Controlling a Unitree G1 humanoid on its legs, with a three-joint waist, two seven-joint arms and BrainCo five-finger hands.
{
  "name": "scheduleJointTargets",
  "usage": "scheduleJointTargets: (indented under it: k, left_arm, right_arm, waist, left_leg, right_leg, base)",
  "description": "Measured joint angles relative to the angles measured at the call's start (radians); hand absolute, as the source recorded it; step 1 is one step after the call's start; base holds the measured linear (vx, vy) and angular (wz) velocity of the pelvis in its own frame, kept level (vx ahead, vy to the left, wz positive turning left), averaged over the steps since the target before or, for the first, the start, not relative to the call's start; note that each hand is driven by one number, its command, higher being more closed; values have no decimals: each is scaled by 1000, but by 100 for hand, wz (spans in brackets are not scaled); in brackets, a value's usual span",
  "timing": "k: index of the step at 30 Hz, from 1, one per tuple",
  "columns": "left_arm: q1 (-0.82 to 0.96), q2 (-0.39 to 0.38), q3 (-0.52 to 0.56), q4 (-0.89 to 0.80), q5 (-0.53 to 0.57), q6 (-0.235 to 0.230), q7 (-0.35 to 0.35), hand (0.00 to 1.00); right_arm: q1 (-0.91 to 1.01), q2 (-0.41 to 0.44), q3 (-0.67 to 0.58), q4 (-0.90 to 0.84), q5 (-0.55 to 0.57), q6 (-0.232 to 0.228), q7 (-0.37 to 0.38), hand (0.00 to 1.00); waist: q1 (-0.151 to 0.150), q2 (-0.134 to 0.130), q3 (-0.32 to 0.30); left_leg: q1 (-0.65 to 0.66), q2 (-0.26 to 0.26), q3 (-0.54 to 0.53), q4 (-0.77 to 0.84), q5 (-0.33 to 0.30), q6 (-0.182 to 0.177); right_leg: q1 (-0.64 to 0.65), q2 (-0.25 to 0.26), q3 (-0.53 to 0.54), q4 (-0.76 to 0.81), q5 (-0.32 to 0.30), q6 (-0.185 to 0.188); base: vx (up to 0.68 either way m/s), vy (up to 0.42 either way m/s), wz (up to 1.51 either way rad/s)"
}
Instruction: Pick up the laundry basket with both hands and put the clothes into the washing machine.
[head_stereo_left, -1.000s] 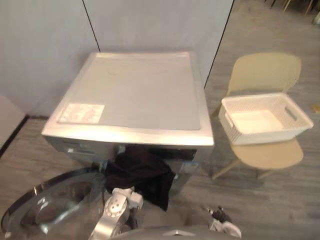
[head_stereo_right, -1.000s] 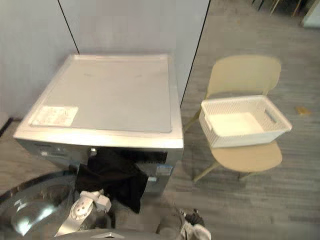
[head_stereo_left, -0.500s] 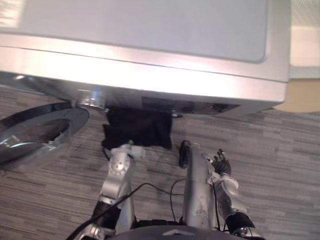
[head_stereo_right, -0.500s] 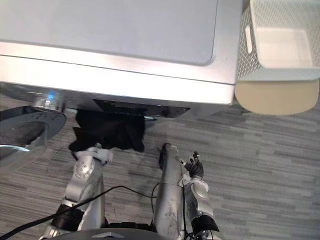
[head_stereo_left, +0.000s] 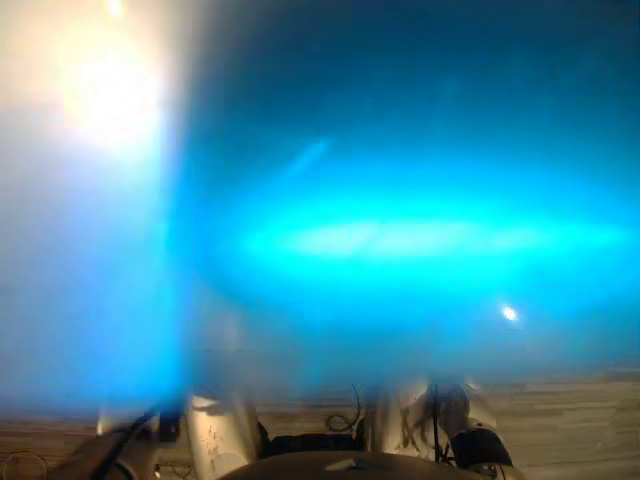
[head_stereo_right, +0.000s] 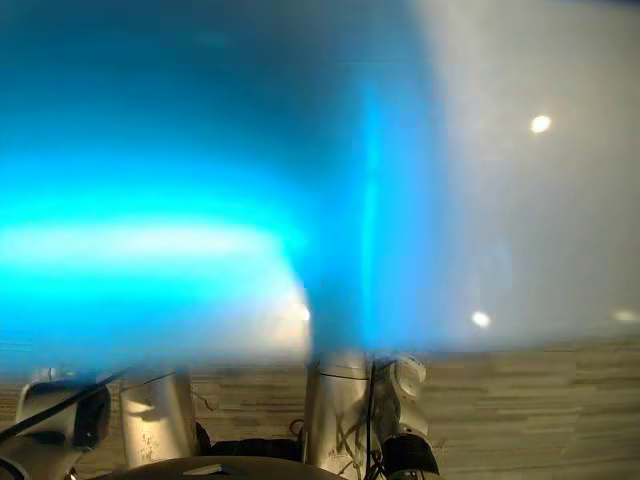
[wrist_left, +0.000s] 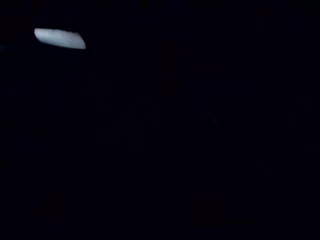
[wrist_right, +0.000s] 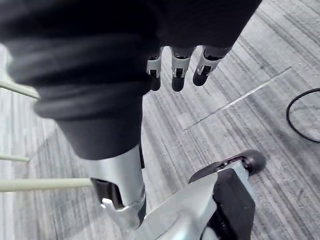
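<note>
Over grey wood-look floor, right hand hanging, fingers relaxed and apart, holding nothing.

Right hand: silver fingers, rounded black tips, small dark slot on each. Just behind the fingers sits the black ribbed cover, matte, soft folds, bulging toward the wrist. Further back from the hands both legs are silver-grey tubes, left leg, right leg, faint dark markings on the metal, whitish joint housing beside the right leg
</note>
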Motion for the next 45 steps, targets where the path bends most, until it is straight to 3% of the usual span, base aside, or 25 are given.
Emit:
scheduleJointTargets:
  k: [8,12,14,16,23,24,25,26,27,28,29,31,33,34,35,39,45]
  left_arm:
    - [-299,294,-140,111,-89,-1,-135,100]
    - [-491,384,-261,198,-153,-1,-213,100]
    - [-514,394,-290,221,-157,-31,-241,100]
    - [-552,407,-342,282,-170,-30,-258,100]
    - [-680,423,-448,433,-202,-30,-258,100]
    - [-702,439,-480,443,-208,-29,-257,100]
    - [-719,449,-492,444,-208,-29,-256,100]
    - [-742,469,-496,453,-209,-34,-249,100]
    - [-744,481,-497,457,-217,-39,-230,100]
    - [-746,483,-497,460,-221,-38,-224,100]
    - [-753,486,-498,461,-226,-38,-216,100]
    - [-796,506,-491,462,-228,-39,-193,100]
    - [-848,562,-480,461,-227,-44,-178,100]
    - [-867,580,-453,459,-225,-42,-174,0]
    - [-886,591,-436,456,-221,-40,-172,0]
    - [-899,633,-400,460,-181,-29,-180,0]
    - [-848,632,-405,457,-93,-18,-201,0]
  right_arm:
    - [12,7,-1,7,38,-4,36,0]
    - [17,8,-3,40,66,-4,53,0]
    - [26,11,-4,47,67,-4,60,0]
    - [38,11,-4,52,77,-5,74,0]
    - [46,14,-31,73,77,-8,73,0]
    - [60,26,-49,71,77,-9,72,0]
    - [71,39,-52,73,77,-13,71,0]
    - [76,59,-48,86,78,-17,71,0]
    - [81,59,-50,84,78,-26,71,0]
    - [80,58,-52,78,78,-27,70,0]
    - [88,59,-53,66,79,-23,71,0]
    - [94,74,-56,60,80,-27,70,0]
    - [96,68,-63,35,78,-40,70,0]
    - [104,63,-82,33,78,-43,69,0]
    - [116,77,-92,34,79,-44,66,0]
    - [116,71,-90,43,83,-35,66,0]
    - [117,69,-88,50,96,-43,69,0]
  waist:
    - [-14,0,0]
    - [-27,0,0]
    - [-32,0,0]
    - [-29,-1,-1]
    - [-33,0,0]
    - [-37,1,9]
    - [-46,-11,11]
    - [-61,-34,5]
    - [-56,-22,11]
    - [-51,-28,9]
    - [-52,-26,10]
    - [-65,-34,8]
    - [-57,-31,16]
    - [-57,-19,23]
    - [-63,-17,30]
    - [-72,-13,34]
    - [-68,-12,34]
  left_leg:
    - [-9,29,30,0,-2,7]
    - [-8,30,45,-24,8,6]
    - [-9,31,50,-28,10,4]
    - [-9,31,65,-28,10,4]
    - [-34,36,89,-50,22,18]
    - [-36,48,98,-56,36,10]
    - [-39,50,112,-50,39,3]
    - [-50,53,111,-14,52,1]
    - [-32,53,122,51,-3,22]
    - [-35,58,122,51,-10,30]
    - [-39,71,137,46,-6,32]
    - [-66,69,145,49,1,28]
    - [-108,71,140,26,15,32]
    - [-140,82,136,24,29,37]
    - [-161,82,148,32,46,38]
    - [-205,83,138,57,93,61]
    - [-204,69,130,55,101,73]
  right_leg:
    - [-37,31,28,-7,22,-6]
    - [-46,29,29,-30,34,-11]
    - [-47,28,30,-35,38,-8]
    - [-56,28,45,-35,43,-5]
    - [-79,11,49,-70,38,-4]
    - [-87,10,48,-1,18,-29]
    - [-83,8,43,24,-1,-28]
    - [-80,15,54,28,1,-25]
    - [-84,15,41,30,2,-26]
    - [-89,16,42,28,3,-25]
    - [-96,14,41,100,-2,-52]
    - [-88,16,42,88,-56,-35]
    - [-140,20,31,53,-52,-34]
    - [-157,23,20,109,-54,-53]
    - [-154,19,26,111,-52,-36]
    - [-207,29,28,116,-10,-32]
    - [-189,13,16,114,-5,-27]
  base:
    - [6,-8,-13]
    - [1,0,-1]
    - [0,0,0]
    - [0,0,0]
    - [-5,-1,1]
    - [-4,-35,27]
    - [25,-129,39]
    - [28,-49,2]
    - [33,-26,-22]
    - [46,55,-33]
    - [63,-9,5]
    - [30,-30,3]
    - [-56,8,-31]
    - [-15,-31,-10]
    - [-21,-52,-5]
    - [-20,-11,-20]
    - [12,14,7]
